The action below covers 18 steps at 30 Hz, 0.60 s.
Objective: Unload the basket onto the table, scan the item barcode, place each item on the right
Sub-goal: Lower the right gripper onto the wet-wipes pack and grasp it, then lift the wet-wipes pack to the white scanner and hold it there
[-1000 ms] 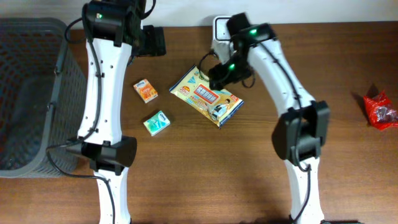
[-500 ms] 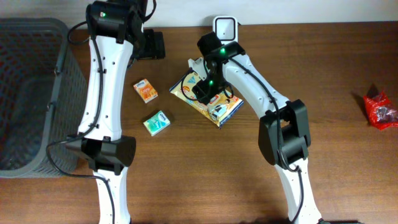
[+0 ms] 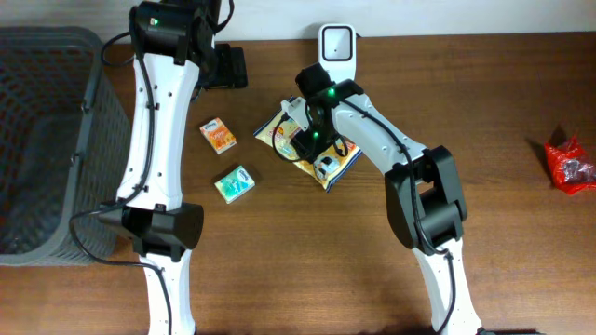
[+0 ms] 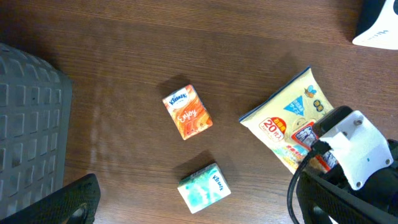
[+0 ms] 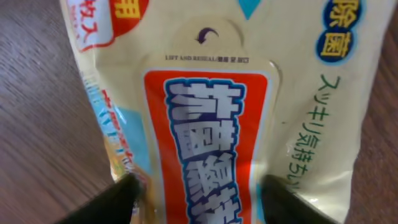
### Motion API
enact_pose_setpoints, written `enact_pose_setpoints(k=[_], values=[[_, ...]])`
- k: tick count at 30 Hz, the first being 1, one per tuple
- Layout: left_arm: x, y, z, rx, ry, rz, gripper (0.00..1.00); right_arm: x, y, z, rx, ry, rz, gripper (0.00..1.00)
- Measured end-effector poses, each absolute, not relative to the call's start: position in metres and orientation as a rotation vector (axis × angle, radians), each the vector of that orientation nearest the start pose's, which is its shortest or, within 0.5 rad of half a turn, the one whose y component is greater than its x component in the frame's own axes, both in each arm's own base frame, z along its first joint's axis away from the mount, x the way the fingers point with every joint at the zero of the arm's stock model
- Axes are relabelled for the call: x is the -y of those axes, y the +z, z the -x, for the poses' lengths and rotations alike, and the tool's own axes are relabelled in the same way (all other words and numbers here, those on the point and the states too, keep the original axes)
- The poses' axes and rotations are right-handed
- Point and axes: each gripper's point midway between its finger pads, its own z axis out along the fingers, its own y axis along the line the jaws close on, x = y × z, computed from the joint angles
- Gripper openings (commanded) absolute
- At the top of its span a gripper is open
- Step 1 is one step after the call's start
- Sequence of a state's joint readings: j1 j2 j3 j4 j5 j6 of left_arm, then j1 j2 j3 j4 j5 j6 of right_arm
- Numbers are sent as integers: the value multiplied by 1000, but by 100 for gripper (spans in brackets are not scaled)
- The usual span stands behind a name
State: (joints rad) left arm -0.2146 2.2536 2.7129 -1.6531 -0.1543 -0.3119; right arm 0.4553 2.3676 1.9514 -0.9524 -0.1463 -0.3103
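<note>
Scanning has not begun. The wipes packet [image 3: 279, 133] lies flat on the table [image 3: 521, 261], just near of the white scanner [image 3: 336, 42] at the far edge. The right claw [image 5: 199, 199] straddles the packet, partly open; I cannot tell whether it grips. The left claw [image 3: 228, 65] hangs wide open and empty. Lifting the packet and showing its barcode remain. Two tissue packs, orange [image 3: 217, 136] and green [image 3: 235, 183], lie to the left, out of the way.

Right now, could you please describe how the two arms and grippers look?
The left arm and right arm have white shells, black joints and thin black cables. A green light glows near each wrist. The fingers of the right gripper and left gripper are black.
</note>
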Motion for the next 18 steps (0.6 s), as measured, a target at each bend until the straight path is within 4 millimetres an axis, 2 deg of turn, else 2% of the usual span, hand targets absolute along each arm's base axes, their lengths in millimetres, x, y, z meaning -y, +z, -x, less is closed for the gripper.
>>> enact_pose_setpoints(k=[5,10,14,18], values=[[74,254,-464,-2733,69,173,99,-246,15,-444,-2725,246,1100,18],[74,254,-464,-2732,68,173,99,-248,18,-442,-2748,257,1054,5],[74,254,-464,-2733,69,173,99,-245,29,-440,-2798,242,997,4],[74,254,-464,-2733,69,173,99,-243,45,-447,-2820,231,933,4]])
